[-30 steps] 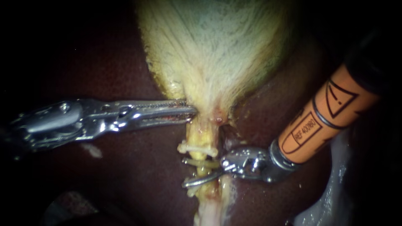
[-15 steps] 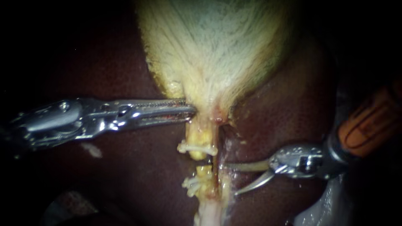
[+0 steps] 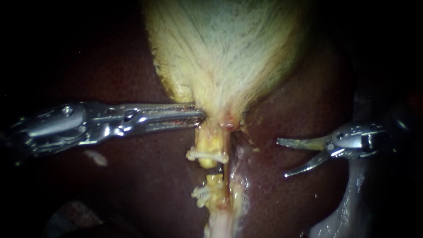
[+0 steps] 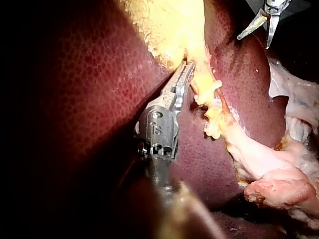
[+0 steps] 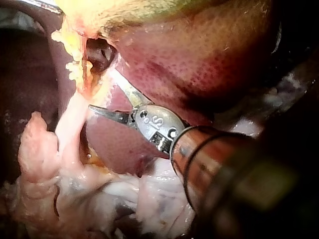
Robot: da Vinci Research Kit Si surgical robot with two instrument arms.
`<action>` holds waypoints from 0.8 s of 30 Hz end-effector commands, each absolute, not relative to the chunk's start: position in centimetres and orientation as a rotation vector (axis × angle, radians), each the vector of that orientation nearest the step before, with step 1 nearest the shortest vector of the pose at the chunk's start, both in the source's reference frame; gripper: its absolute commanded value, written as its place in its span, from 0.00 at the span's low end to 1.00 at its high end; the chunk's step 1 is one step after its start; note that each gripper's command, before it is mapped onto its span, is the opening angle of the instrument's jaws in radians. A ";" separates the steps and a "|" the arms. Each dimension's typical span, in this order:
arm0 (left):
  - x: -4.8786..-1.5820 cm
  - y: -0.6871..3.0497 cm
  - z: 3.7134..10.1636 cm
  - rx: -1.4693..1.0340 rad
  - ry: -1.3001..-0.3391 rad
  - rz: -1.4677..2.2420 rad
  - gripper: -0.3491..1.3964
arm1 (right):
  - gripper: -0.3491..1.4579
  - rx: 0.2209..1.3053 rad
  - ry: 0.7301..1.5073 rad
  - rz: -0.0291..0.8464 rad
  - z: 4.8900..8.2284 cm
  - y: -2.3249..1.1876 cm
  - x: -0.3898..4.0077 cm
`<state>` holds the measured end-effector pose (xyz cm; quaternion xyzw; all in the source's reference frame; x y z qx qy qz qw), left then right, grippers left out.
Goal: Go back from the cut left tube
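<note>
Our steel right instrument [image 3: 282, 158], curved jaws apart, hangs well clear of the pale yellow cut left tube [image 3: 209, 147]; its stumps look soft, slippery and fragile, so we'd hold only above the white clips [image 3: 207, 155], where our steel left instrument [image 3: 202, 117] has its jaws clamped on the pale gallbladder [image 3: 229, 57]

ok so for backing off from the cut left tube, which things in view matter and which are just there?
In the job:
- right instrument, open, clear of the tube
- cut left tube, two stumps with a gap between
- clip on each stump

Just there:
- left instrument, clamped on the gallbladder neck
- liver
- pale tissue
</note>
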<state>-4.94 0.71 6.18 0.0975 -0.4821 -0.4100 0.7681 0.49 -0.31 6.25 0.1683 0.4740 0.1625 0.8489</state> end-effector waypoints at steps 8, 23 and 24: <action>-4.97 0.68 6.21 0.207 -1.046 -0.890 0.23 | 0.99 0.302 0.987 0.307 6.26 -0.32 0.53; -5.20 0.41 6.39 0.224 -1.051 -0.864 0.23 | 0.99 0.256 0.997 0.222 6.28 -0.35 0.56; -5.20 0.41 6.40 0.224 -1.051 -0.864 0.23 | 0.99 0.250 0.995 0.218 6.28 -0.35 0.56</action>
